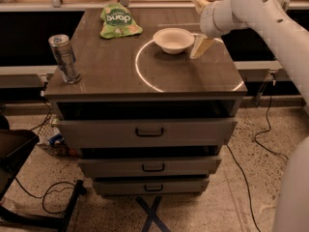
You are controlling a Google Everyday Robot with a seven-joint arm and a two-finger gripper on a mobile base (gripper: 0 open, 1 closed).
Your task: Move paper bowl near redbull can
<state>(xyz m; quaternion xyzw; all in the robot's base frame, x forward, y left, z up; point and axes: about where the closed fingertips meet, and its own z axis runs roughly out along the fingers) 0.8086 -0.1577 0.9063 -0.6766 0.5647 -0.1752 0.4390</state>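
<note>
The paper bowl [173,40] is small, round and off-white. It stands upright on the dark cabinet top [116,66], toward the back and right of the middle. The redbull can [64,58] is a slim silver can standing at the front left corner, far from the bowl. My gripper [200,27] hangs just to the right of the bowl, low over the top. It is open and empty. One cream fingertip [202,46] is close beside the bowl's right rim, the other [198,4] is further back. The bowl is not between them.
A green snack bag [119,21] lies at the back left of the top. A thin bright ring of light [145,79] curves across the surface. Three shut drawers [148,132] are below. Cables and a dark chair base [19,153] lie on the floor at the left.
</note>
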